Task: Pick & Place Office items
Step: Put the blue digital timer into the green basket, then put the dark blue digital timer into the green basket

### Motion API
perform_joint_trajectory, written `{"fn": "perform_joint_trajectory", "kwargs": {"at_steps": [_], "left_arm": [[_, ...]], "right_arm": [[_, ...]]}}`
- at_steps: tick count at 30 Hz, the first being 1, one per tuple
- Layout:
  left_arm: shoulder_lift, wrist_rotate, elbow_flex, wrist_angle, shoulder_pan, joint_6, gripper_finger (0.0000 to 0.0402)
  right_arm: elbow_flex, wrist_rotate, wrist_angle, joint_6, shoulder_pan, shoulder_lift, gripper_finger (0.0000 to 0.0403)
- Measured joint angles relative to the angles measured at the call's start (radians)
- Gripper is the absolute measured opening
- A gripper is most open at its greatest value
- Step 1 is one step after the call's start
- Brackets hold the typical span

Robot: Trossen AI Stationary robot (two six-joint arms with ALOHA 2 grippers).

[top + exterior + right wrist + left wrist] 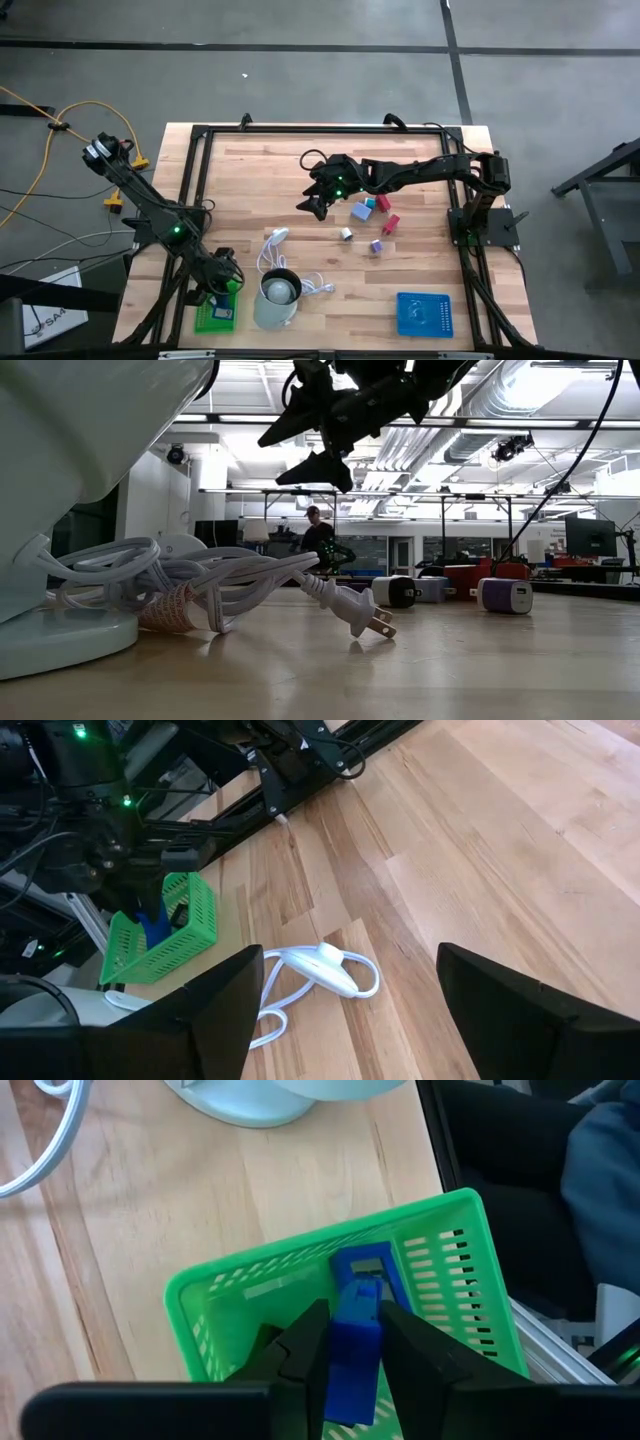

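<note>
1. Left wrist view: left gripper (352, 1342) hangs over the green basket (440, 1250), its fingers flanking a blue office item (354, 1342); whether they still grip it is unclear.
2. Right gripper (318, 196) is spread wide and empty beside the scattered office items (372, 220) at mid-table.

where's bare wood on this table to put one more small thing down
Bare wood: the far left stretch behind the white coiled cable, and the near strip between the pale desk lamp and the blue perforated tray. Crowded: the small coloured blocks beside the right hand, and the green basket corner.
</note>
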Motion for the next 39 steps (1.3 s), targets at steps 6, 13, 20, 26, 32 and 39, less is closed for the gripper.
{"fn": "perform_joint_trajectory", "kwargs": {"at_steps": [6,13,20,26,32,39], "left_arm": [[0.0,0.0,0.0,-0.002,0.0,0.0,0.0082],[0.0,0.001,0.0,-0.002,0.0,0.004,0.0083],[0.0,0.005,0.0,-0.001,0.0,0.023,0.0083],[0.0,0.015,0.0,-0.002,0.0,0.023,0.0084],[0.0,0.026,0.0,-0.001,0.0,0.023,0.0116],[0.0,0.022,0.0,0.002,0.0,0.022,0.0184]], "right_arm": [[0.0,0.0,0.0,0.0,0.0,0.0,0.0285],[0.0,0.0,0.0,0.0,0.0,0.0,0.0285],[0.0,0.0,0.0,0.0,0.0,0.0,0.0285],[0.0,0.0,0.0,0.0,0.0,0.0,0.0285],[0.0,0.0,0.0,0.0,0.0,0.0,0.0285],[0.0,0.0,0.0,0.0,0.0,0.0,0.0285]]}}
